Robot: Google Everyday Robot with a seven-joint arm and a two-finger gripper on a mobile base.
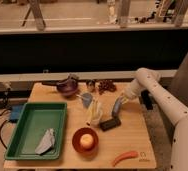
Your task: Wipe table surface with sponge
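Near the middle of the wooden table, a little toward its right side, lies the sponge, a dark rectangular block resting flat on the boards at a slight angle. Just above its right end hangs the gripper, pointing down and leftward at the tabletop. I cannot tell whether the gripper touches the sponge, but it is pressed together. The white arm reaches in from the right edge of the view, bending at a rounded joint over the table's far right corner.

Just left of the sponge lies a pale yellow object, and beyond that a small blue item. In front of the sponge sits a red bowl holding an orange ball. An orange-red carrot-shaped piece lies near the front right corner. At the far edge stand a purple bowl and a dark cluster. A green tray fills the table's left side, with a crumpled grey cloth inside it.
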